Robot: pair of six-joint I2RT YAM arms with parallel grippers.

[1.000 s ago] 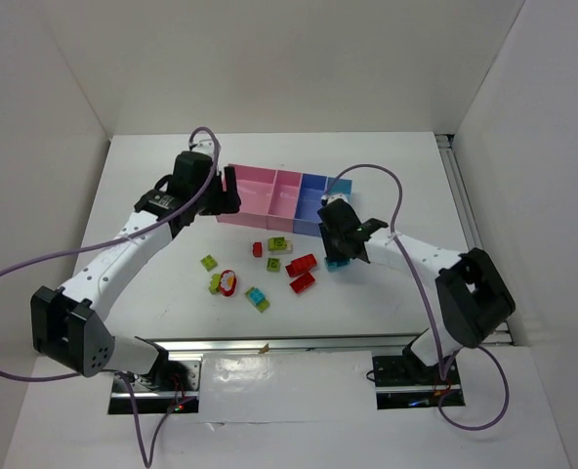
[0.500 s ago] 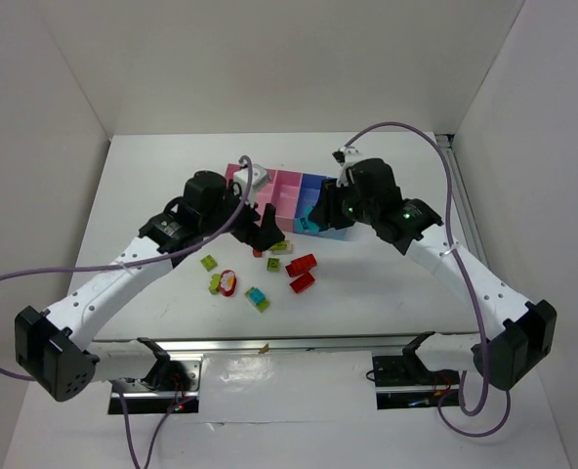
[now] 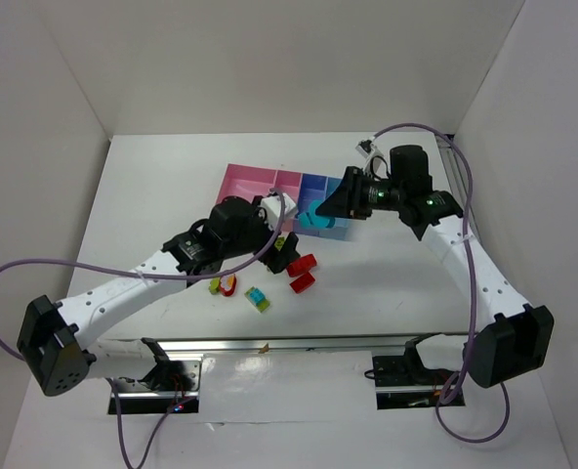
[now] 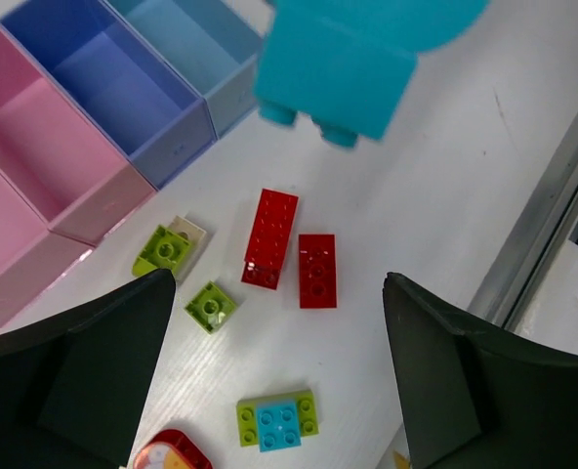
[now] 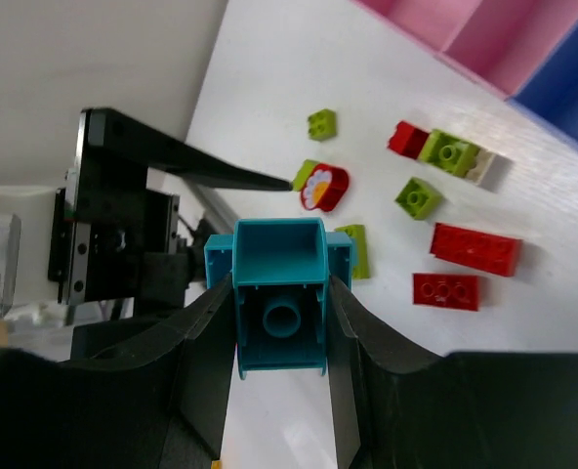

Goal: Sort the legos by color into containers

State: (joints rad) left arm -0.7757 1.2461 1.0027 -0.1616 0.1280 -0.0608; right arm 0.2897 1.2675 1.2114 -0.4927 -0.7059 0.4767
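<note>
Right gripper point(image 5: 279, 281): clenched on a teal lego point(image 5: 278, 327), one finger against each side, hollow underside toward the wrist camera.

Held off the table point(image 3: 152, 195), close to the front wall of the row of containers point(image 3: 245, 184), near the blue bin point(image 4: 123, 73) and the light-blue bin point(image 4: 186, 34) — cannot tell whether over a bin or over the table beside it. Appears large at the top of the left wrist view, well above the loose pieces.

Left gripper point(image 4: 277, 313): released, fingers point(image 4: 74, 381) spread wide, hovering over the loose legos in front of the pink bin point(image 4: 45, 147).

Lying on the table below it:
- two red legos point(image 4: 269, 239), side by side and nearly touching
- a lime lego point(image 4: 209, 307), alone
- a lime piece point(image 4: 165, 250) against a cream piece, just in front of the pink bin
- a lime-and-cyan stack point(image 4: 277, 422), nearer the arm bases
- a red rounded piece point(image 4: 172, 451) with a printed flower — partly cut off by the frame edge
</note>
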